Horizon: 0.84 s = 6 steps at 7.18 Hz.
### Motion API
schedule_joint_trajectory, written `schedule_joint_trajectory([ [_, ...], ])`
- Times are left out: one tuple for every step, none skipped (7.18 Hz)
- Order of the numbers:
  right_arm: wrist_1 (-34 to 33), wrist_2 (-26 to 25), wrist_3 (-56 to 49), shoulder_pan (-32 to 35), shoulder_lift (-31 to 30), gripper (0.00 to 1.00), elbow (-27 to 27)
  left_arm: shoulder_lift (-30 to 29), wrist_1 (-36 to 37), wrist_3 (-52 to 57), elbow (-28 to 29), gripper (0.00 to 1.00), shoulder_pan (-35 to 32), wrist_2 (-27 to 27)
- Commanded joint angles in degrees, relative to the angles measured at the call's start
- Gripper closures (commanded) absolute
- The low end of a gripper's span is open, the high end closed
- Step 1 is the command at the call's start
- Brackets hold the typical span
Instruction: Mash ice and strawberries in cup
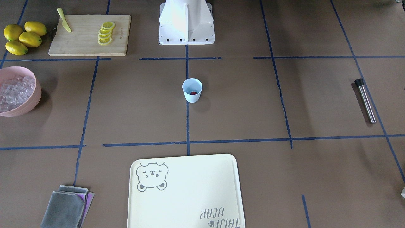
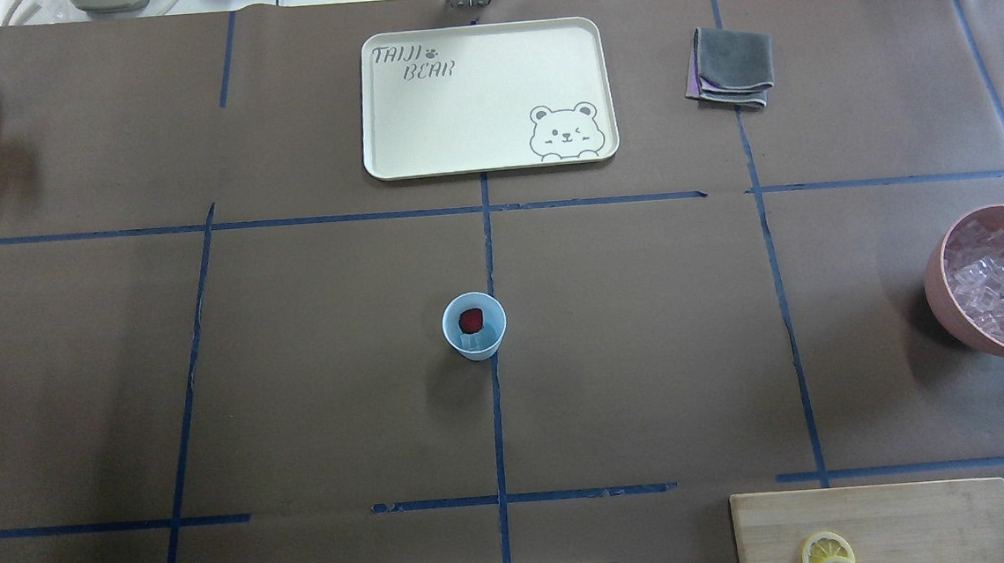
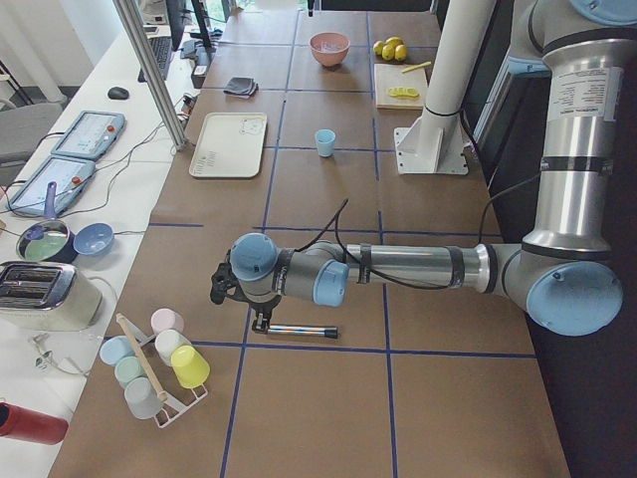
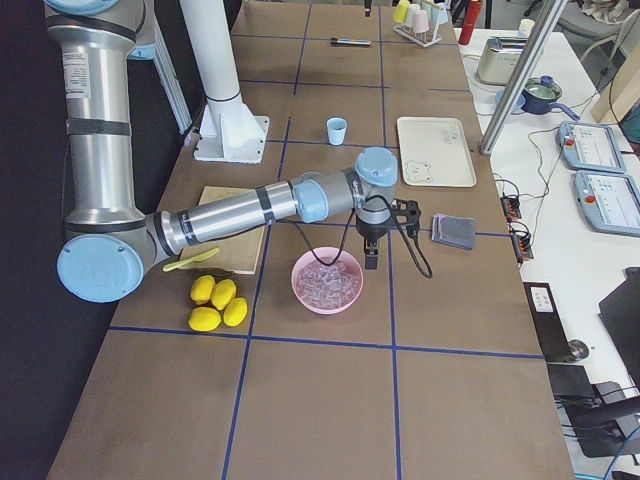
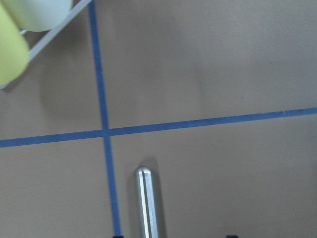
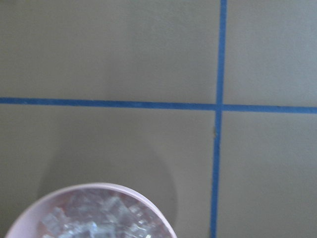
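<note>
The light-blue cup (image 2: pixel 474 326) stands upright at the table's middle, also in the front view (image 1: pixel 192 90). A dark-red strawberry (image 2: pixel 470 321) lies inside it, with a pale piece of ice (image 2: pixel 474 344) beside it. More ice cubes (image 2: pixel 1001 282) fill the pink bowl (image 2: pixel 940 286). My left gripper (image 3: pixel 261 321) hovers over a steel muddler (image 1: pixel 365 101). In the left wrist view two dark fingertips (image 5: pixel 230 236) sit apart on either side of the muddler (image 5: pixel 147 203). My right gripper (image 4: pixel 371 255) hangs at the bowl's far rim (image 4: pixel 325 258); it is open.
A cream bear tray (image 2: pixel 486 97) and a folded grey cloth (image 2: pixel 728 68) lie at the far side. A cutting board (image 1: pixel 90 34) holds lemon slices and a yellow knife, with whole lemons (image 1: pixel 23 37) beside it. A rack of cups (image 3: pixel 159 363) stands near the left gripper.
</note>
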Motion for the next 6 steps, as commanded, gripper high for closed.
schedule_joint_trajectory([
  [-0.2,3.3,-8.0,4.9,-5.1,0.0,-2.1,-0.4,8.3,3.1,-3.1,0.22,-2.1,0.3],
  [-0.2,3.3,-8.4,5.0,-5.9,0.0,-2.1,-0.3,13.8,3.3,-5.6,0.22,-2.2,1.0],
  [0.0,2.5,-8.3,4.9,-6.0,0.0,-2.0,0.6,13.9,3.3,-6.9,0.21,-2.4,5.0],
  [0.0,2.3,-8.3,4.9,-5.5,0.0,-2.1,0.4,14.3,3.2,-7.4,0.16,-2.2,8.4],
  [0.5,2.1,-8.1,4.9,-5.4,0.0,-2.1,0.4,14.2,3.2,-7.2,0.0,-2.2,8.4],
  [0.6,1.6,-7.6,4.8,-5.3,0.0,-1.9,2.6,13.1,3.6,-6.8,0.0,-2.2,8.1],
])
